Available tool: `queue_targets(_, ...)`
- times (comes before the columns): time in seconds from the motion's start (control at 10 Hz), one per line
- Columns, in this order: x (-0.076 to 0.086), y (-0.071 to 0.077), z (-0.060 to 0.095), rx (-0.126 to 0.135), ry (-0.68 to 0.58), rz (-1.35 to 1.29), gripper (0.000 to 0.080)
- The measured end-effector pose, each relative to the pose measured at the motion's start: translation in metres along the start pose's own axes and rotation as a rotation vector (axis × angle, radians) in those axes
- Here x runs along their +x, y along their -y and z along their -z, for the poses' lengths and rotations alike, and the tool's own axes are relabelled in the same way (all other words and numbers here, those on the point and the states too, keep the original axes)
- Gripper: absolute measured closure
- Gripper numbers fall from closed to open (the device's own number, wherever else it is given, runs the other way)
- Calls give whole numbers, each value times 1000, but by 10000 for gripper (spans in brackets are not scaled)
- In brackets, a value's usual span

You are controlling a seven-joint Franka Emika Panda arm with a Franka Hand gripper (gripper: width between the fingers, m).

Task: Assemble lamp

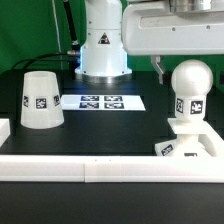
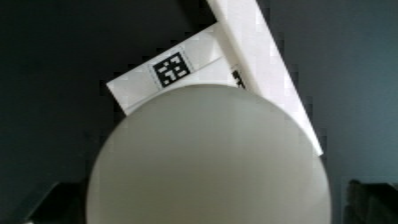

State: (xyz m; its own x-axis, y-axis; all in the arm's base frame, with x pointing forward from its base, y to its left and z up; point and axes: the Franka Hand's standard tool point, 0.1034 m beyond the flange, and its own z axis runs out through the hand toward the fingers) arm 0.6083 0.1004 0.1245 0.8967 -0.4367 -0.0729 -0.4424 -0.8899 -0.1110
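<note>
The round bulb (image 1: pixel 189 80) stands upright on its tagged stem (image 1: pixel 190 108) in the low blocky base (image 1: pixel 186 146), at the exterior view's right. My gripper (image 1: pixel 186 72) is right above it, jaws open, one dark finger (image 1: pixel 158 68) beside the bulb's top and apart from it. In the wrist view the bulb (image 2: pixel 210 150) fills most of the picture between my gripper (image 2: pixel 210 212), with dark fingertips (image 2: pixel 50 205) at the corners and a gap to the bulb. The base's tag (image 2: pixel 175 68) shows beyond. The cone shade (image 1: pixel 40 98) stands alone at the exterior view's left.
A white rail (image 1: pixel 90 166) runs along the table's front edge and the base lies against it; it also shows in the wrist view (image 2: pixel 263 55). The marker board (image 1: pixel 100 101) lies flat mid-table. The white robot pedestal (image 1: pixel 103 40) stands behind it.
</note>
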Motion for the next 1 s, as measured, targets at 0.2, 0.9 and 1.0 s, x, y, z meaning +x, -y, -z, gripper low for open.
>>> queue_targets(0.2, 0, 0, -2, -16, -16, 303, 101)
queue_targets(0.9, 3, 5, -2, -47, -60, 988, 101)
queue_targets(1.0, 3, 5, -2, -50, -59, 1061, 101)
